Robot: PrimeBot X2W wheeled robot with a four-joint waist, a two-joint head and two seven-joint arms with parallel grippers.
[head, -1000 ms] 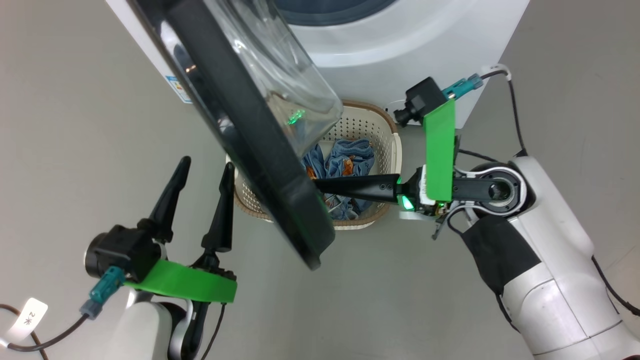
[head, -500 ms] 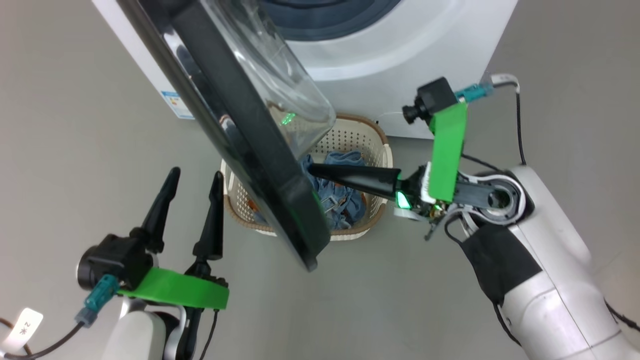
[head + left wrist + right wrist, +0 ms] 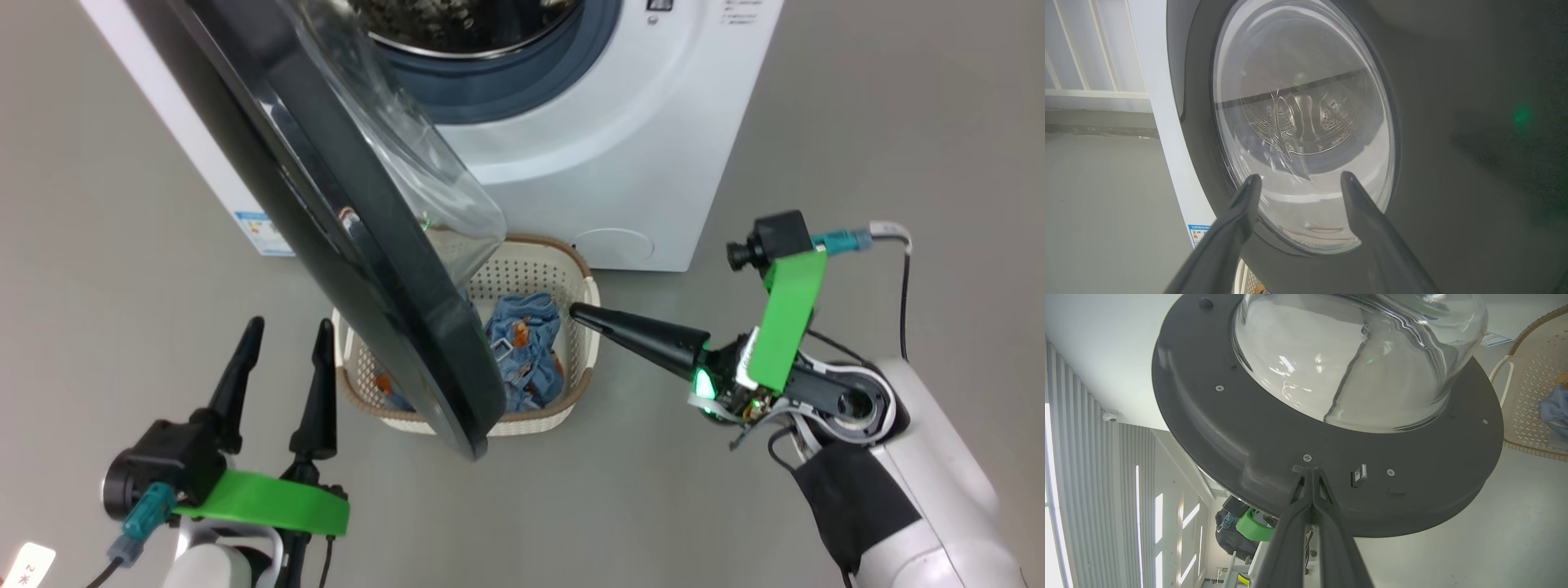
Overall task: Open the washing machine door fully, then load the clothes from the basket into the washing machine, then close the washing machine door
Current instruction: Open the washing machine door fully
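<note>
The white washing machine [image 3: 645,155] stands at the top with its steel drum [image 3: 457,20] showing. Its black door [image 3: 343,237] is swung out towards me, its glass bowl [image 3: 424,188] hanging over the cream basket [image 3: 586,282]. The blue printed clothes [image 3: 522,339] lie in the basket. My right gripper [image 3: 575,310] is shut and holds nothing, its tip over the basket's right rim, a little short of the door's inner face [image 3: 1249,428]. My left gripper [image 3: 290,327] is open at the lower left, facing the door's outer window [image 3: 1306,122], with nothing between its fingers.
Grey floor lies all around. The door's lower edge [image 3: 473,441] reaches down in front of the basket and hides its left part. A small latch [image 3: 1359,475] sits on the door's inner rim. A cable [image 3: 902,278] loops behind my right wrist.
The camera has moved, so more of the machine shows. My right gripper's tip, earlier behind the door's edge, now sits clear of it to the right. The left gripper stays open.
</note>
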